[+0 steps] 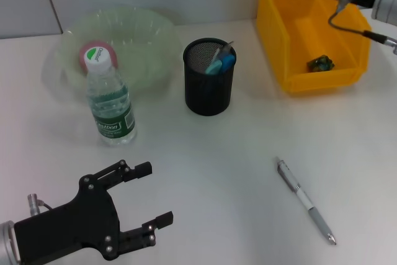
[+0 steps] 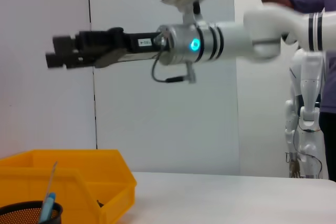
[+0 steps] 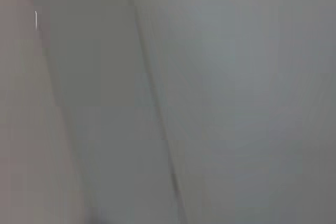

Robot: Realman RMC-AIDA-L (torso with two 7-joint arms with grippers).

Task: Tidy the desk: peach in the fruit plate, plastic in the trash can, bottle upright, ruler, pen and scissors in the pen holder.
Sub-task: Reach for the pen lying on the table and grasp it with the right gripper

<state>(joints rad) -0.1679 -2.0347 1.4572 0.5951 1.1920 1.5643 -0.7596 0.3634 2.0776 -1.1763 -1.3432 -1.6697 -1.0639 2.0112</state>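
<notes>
Left end effector [image 1: 151, 195] low at the near left of the tabletop [image 1: 217, 178], fingers spread, nothing held. Right end effector [image 2: 65, 55] raised above the yellow trash bin [image 1: 310, 41]; fingers open. Pen [image 1: 305, 200] lying loose at near right, well apart from the mesh pen holder [image 1: 209, 77]: seemingly the one item left. Already done, apparently: water bottle [image 1: 110, 98] upright, peach [image 1: 94, 53] in the fruit plate [image 1: 149, 41], crumpled plastic [image 1: 321, 62] in the bin, blue-handled items in the holder.
</notes>
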